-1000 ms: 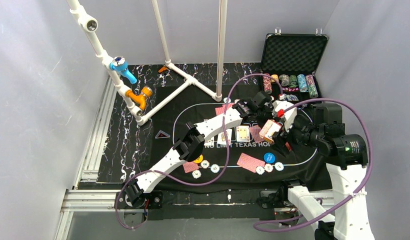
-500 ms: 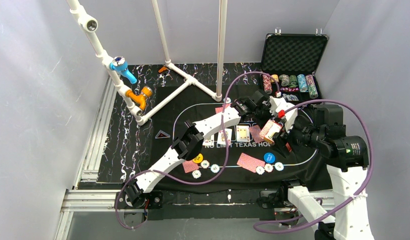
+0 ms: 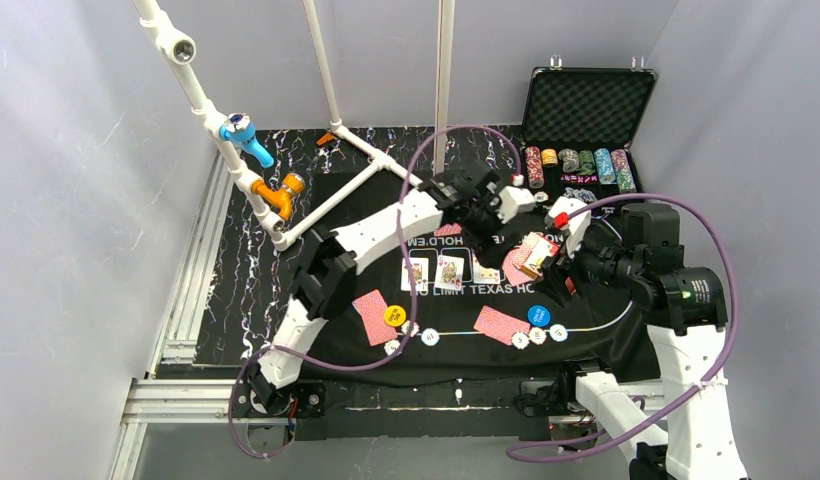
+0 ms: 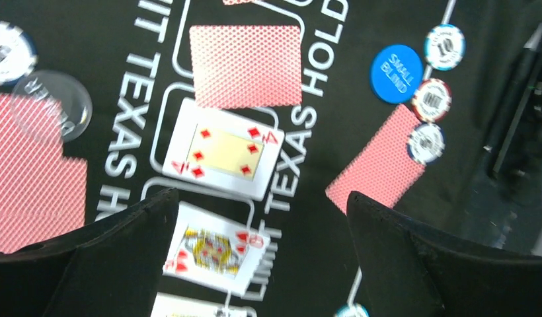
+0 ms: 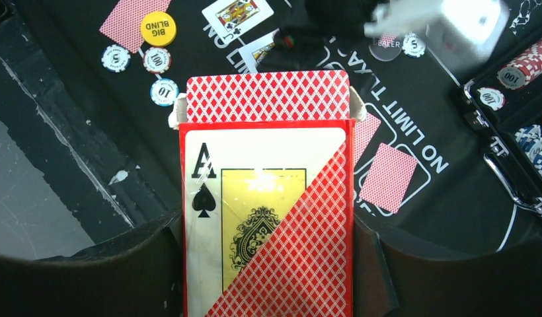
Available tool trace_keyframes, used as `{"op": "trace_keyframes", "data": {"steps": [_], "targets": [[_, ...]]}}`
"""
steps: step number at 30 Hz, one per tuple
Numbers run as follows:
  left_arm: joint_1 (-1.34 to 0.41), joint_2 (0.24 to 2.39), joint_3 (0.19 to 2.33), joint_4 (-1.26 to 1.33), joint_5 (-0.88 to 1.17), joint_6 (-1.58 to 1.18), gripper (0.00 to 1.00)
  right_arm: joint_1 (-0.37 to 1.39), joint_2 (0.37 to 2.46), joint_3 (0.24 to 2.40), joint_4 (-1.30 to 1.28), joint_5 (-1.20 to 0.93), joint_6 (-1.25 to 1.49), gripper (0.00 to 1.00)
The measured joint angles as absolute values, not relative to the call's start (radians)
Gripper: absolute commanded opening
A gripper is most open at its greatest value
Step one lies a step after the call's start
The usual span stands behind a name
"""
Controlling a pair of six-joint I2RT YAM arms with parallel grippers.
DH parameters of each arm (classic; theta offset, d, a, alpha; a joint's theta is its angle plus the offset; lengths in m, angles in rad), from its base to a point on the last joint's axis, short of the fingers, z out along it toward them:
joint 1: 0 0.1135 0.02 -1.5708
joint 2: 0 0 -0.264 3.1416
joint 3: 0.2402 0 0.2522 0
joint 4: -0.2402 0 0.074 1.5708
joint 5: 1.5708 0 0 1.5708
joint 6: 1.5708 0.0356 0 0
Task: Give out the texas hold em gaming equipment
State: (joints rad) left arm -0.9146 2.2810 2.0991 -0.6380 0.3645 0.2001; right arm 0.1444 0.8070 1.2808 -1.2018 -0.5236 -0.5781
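— Where the black felt mat point(image 3: 466, 356) meets the near edge, what lies there?
— A round yellow button disc point(image 3: 394, 315) at seven o'clock and a round blue one point(image 3: 538, 315) at five, with a red-backed playing card point(image 3: 501, 324) beside each.
— And farther?
— At three o'clock, the right gripper point(image 5: 268, 264) is clamped on a red ace-of-spades card box point(image 5: 255, 152). Toward twelve, the left gripper point(image 4: 262, 198) hovers, fingers apart and empty.

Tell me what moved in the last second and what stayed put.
The left end effector drew back from the card box, swinging to its left and slightly toward the far edge. It is open and empty. I cannot tell whether it left a card behind. The right end effector kept its grip on the card box and barely shifted. The blue button and the chips beside it stayed put.
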Motion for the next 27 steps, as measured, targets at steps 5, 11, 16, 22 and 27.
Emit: {"op": "trace_keyframes", "data": {"steps": [5,11,16,22,27], "targets": [[-0.835,2.090,1.951,-0.662,0.463,0.160,0.98,0.144,0.819,1.256,-1.154,-0.540,-0.575,0.01],[-0.723,1.906,1.759,-0.693,0.648,0.080,0.98,0.144,0.834,1.218,-1.097,-0.568,-0.580,0.01],[-0.716,1.813,1.711,-0.727,0.800,-0.002,0.95,0.144,0.842,1.182,-1.081,-0.596,-0.609,0.01],[-0.726,1.794,1.787,-0.715,0.978,-0.178,0.72,0.144,0.853,1.152,-1.065,-0.633,-0.653,0.01],[-0.729,1.797,1.864,-0.733,0.860,-0.221,0.55,0.144,0.853,1.148,-1.053,-0.655,-0.664,0.01]]}}
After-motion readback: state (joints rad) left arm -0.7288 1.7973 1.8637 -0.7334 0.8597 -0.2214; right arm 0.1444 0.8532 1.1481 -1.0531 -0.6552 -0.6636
